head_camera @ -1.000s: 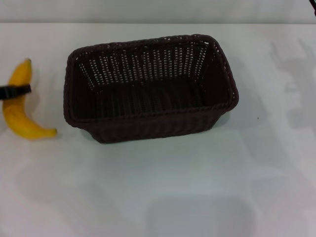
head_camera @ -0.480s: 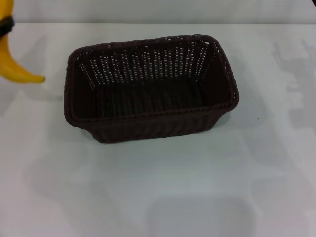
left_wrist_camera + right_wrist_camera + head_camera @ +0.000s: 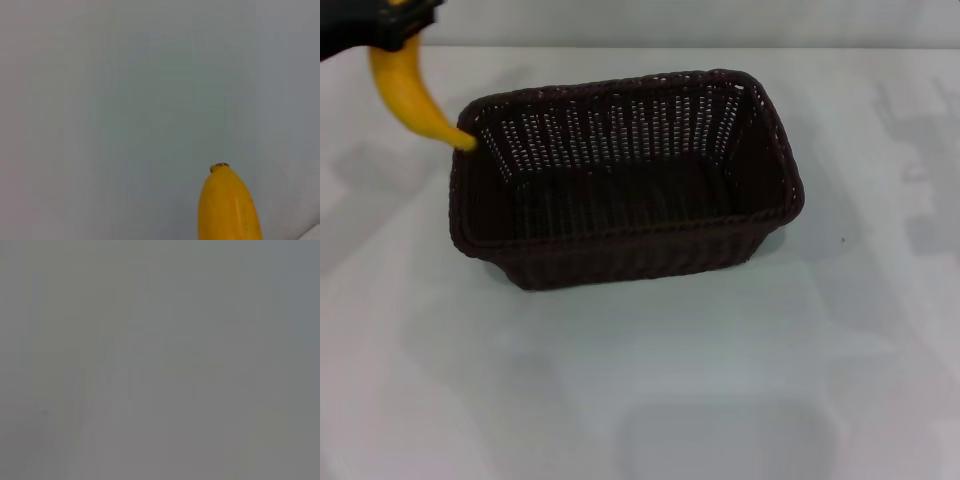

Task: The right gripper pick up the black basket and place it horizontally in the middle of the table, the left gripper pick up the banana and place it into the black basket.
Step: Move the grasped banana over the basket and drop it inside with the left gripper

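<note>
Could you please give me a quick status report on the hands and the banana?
Left hand holding banana aloft, tip at black basket's left rim. Right hand out of view. Basket interior unobstructed.

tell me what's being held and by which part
The left gripper holds the banana by its middle; the lower tip hangs at the basket rim.

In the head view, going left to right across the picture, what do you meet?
Left tool at the top left corner, gripping the banana → black basket standing in the middle of the table → bare tabletop to the right edge.
</note>
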### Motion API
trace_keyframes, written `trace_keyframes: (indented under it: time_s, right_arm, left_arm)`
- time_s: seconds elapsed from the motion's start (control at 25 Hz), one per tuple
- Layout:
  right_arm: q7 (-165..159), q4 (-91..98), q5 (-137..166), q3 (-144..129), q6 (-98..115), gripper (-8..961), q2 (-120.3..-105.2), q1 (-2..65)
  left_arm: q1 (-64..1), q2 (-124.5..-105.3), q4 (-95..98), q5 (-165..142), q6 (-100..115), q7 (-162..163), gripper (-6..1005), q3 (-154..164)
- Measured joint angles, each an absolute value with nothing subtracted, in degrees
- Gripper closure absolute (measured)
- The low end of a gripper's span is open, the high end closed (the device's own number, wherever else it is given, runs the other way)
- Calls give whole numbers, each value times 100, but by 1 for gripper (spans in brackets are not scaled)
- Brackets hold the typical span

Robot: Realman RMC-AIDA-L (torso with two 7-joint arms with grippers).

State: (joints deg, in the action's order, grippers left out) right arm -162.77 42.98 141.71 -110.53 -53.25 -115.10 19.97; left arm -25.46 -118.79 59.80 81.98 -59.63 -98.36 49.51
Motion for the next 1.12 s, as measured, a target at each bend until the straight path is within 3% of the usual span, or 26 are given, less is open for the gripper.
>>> trace_keyframes:
  time_s: [1.12]
  right_arm:
    - [-16277,4364,14160,-11245,-5283,192,-11513,1938]
  left_arm:
    - [-2805,-11898,3870,10293,-6905,-13407,500,5786]
